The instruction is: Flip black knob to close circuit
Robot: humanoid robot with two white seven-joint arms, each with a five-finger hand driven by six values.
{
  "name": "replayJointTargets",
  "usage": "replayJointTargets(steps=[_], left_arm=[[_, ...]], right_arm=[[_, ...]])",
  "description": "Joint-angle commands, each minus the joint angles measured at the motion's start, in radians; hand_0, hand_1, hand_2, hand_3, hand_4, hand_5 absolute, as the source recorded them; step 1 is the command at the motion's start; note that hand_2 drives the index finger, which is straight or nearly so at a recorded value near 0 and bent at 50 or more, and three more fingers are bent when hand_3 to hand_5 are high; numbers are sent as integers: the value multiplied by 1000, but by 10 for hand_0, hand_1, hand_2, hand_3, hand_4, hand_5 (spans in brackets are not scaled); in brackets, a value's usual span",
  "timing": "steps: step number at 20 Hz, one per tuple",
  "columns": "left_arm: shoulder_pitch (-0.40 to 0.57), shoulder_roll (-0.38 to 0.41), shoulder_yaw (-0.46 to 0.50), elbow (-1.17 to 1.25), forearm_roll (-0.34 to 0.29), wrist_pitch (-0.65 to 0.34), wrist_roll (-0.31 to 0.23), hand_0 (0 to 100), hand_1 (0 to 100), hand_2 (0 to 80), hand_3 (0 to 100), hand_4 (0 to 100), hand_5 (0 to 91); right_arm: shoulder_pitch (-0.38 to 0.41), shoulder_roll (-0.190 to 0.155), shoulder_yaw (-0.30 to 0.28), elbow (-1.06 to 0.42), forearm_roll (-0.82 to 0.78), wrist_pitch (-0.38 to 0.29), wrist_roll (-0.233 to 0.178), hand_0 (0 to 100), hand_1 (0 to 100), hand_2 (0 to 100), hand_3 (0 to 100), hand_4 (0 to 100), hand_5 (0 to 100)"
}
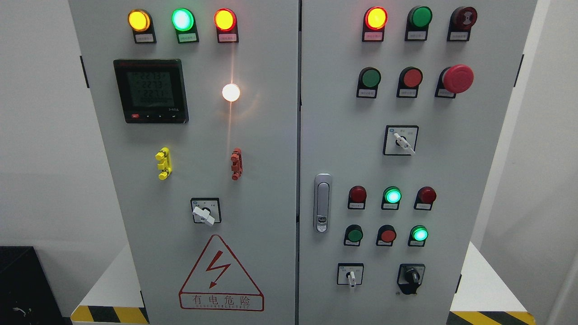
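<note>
The black knob (411, 276) sits low on the right door of the grey electrical cabinet (271, 189), in a black surround, with its handle standing roughly upright. To its left is a white rotary switch (351, 276) on a square plate. Neither of my hands shows anywhere in the head view.
Two more white rotary switches (403, 142) (204, 214) sit higher up. Lit and unlit indicator lamps and push buttons fill both doors, with a red mushroom stop button (457, 78), a digital meter (151, 91), a silver door handle (322, 203) and a red high-voltage warning triangle (221, 276).
</note>
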Motion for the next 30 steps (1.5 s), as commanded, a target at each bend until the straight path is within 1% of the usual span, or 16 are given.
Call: replayJointTargets(steps=[1,5,8,11,13,15,16,18,19,20,22,23,24,26,27,30], left_arm=[[21,0,0,-29,0,1,0,120,556,0,0,0,0],[21,0,0,-29,0,1,0,120,556,0,0,0,0],[23,0,0,-29,0,1,0,120,556,0,0,0,0],[23,0,0,-29,0,1,0,120,556,0,0,0,0],[21,0,0,-29,0,1,0,120,556,0,0,0,0],[23,0,0,-29,0,1,0,120,556,0,0,0,0],[23,0,0,-29,0,1,0,120,556,0,0,0,0],[23,0,0,-29,0,1,0,120,556,0,0,0,0],[23,0,0,-29,0,1,0,120,556,0,0,0,0],[23,0,0,-29,0,1,0,120,556,0,0,0,0],[23,0,0,-29,0,1,0,120,556,0,0,0,0],[23,0,0,-29,0,1,0,120,556,0,0,0,0],[23,0,0,-29,0,1,0,120,556,0,0,0,0],[23,0,0,-29,0,1,0,120,556,0,0,0,0],[23,0,0,-29,0,1,0,120,556,0,0,0,0],[23,0,0,-29,0,1,0,120,556,0,0,0,0]], right_arm=[[-2,-1,-16,20,-12,-20,26,0,157,0,0,0,0],[-27,-1,-110,18,-13,-75,115,0,128,0,0,0,0],[-55,-1,-194,11,-13,-104,163,0,110,0,0,0,0],[-61,1,-240,-23,-12,-137,175,0,101,0,0,0,0],[-58,10,-274,-93,-10,-155,177,0,101,0,0,0,0],[-52,11,-291,-161,-10,-163,175,0,99,0,0,0,0],[-52,11,-291,-184,-7,-164,172,0,99,0,32,0,0],[-49,11,-291,-235,-5,-163,165,0,98,49,133,92,46],[-45,11,-291,-261,-4,-163,163,0,98,102,234,214,123],[-41,11,-291,-287,-1,-163,161,0,95,133,278,263,175],[-34,11,-287,-339,2,-161,151,0,93,164,322,305,242],[-32,11,-283,-363,19,-161,129,0,92,183,363,334,314],[-34,11,-283,-382,51,-163,106,0,91,193,379,348,332],[-32,11,-285,-432,125,-163,79,0,88,249,467,433,382],[-29,11,-285,-460,152,-163,65,0,88,249,468,435,392],[-29,11,-285,-544,221,-161,19,0,88,287,542,506,482]])
